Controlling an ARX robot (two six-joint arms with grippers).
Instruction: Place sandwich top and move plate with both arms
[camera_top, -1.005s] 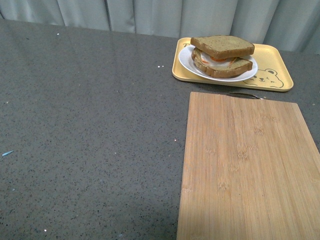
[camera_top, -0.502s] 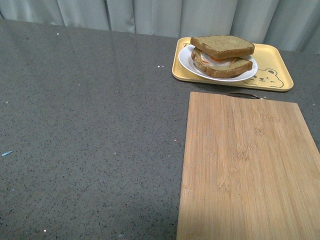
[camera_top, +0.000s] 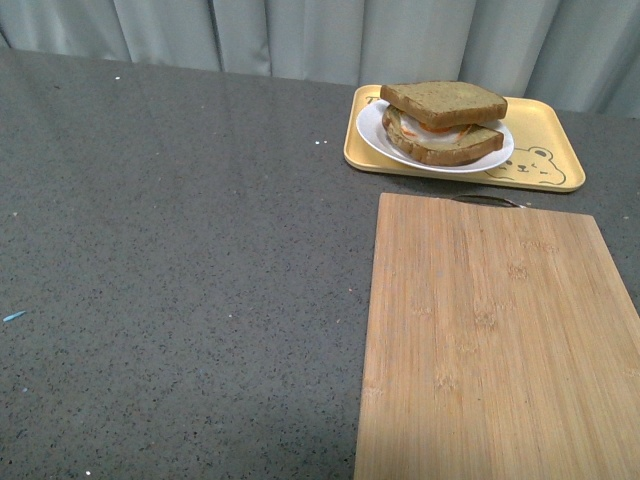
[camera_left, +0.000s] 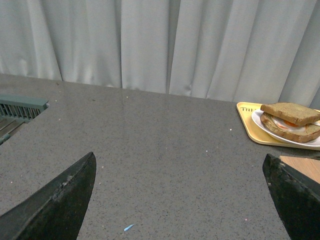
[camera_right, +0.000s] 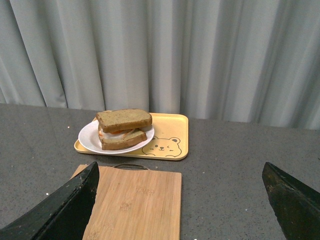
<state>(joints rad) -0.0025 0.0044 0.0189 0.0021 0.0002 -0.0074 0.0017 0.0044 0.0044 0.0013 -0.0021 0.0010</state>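
Sandwich top (camera_top: 443, 101) sits on the stacked sandwich, its plain brown face up and level, covering the egg-bearing slice (camera_top: 445, 146) beneath it. Compared with half a second ago, the whole scene has slid slightly in the front view: the sandwich and the yellow tray (camera_top: 545, 135) sit a touch lower and the far table edge shows lower too, as if the camera tipped, while the things keep their places relative to one another. The slice is close to square, so no long axis stands out; in the front view it is turned a little, one corner toward the cutting board (camera_top: 495, 340) and its edges skewed against the tray's sides. It overhangs the lower slice slightly on the right.

The plate (camera_top: 381, 138) rests on the left part of the tray, beside the bear drawing (camera_top: 535, 163). The tray lies on the grey speckled table (camera_top: 180, 250), just beyond the board's far edge, where a dark metal handle (camera_top: 485, 199) shows.

Neither arm appears in the front view. The left gripper (camera_left: 180, 200) has its fingertips (camera_left: 60, 200) spread wide apart, holding nothing. The right gripper (camera_right: 180, 200) is likewise spread wide and empty, its fingers (camera_right: 65, 202) framing the board and tray ahead.
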